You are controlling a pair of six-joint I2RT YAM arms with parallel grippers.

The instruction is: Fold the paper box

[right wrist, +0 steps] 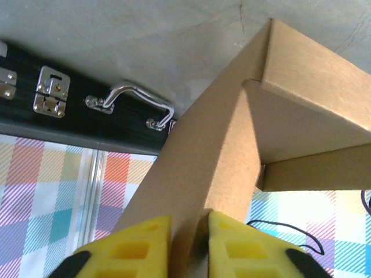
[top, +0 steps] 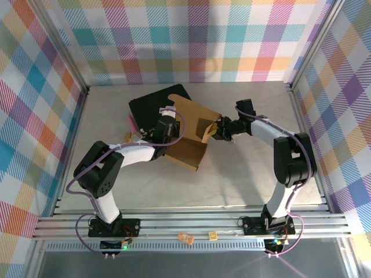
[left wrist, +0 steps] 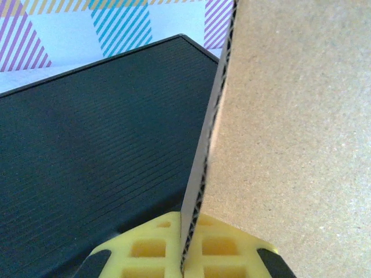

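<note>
The paper box (top: 194,124) is a brown cardboard sheet, partly folded, standing mid-table with one flap raised. My left gripper (top: 169,134) is at its left side. In the left wrist view its yellow pads (left wrist: 151,249) are shut on the corrugated edge of a cardboard panel (left wrist: 290,127), gripper (left wrist: 188,231). My right gripper (top: 212,131) is at the box's right side. In the right wrist view its gripper (right wrist: 190,226) pinches a folded flap of the paper box (right wrist: 208,150) between its yellow pads (right wrist: 249,243).
A black hard case (top: 153,104) lies just behind the box, its ribbed lid (left wrist: 104,156) close to the left fingers and its metal handle (right wrist: 136,101) facing the right wrist. A pink object (top: 132,123) and a small orange item (top: 128,136) lie at the left. Checked walls enclose the table.
</note>
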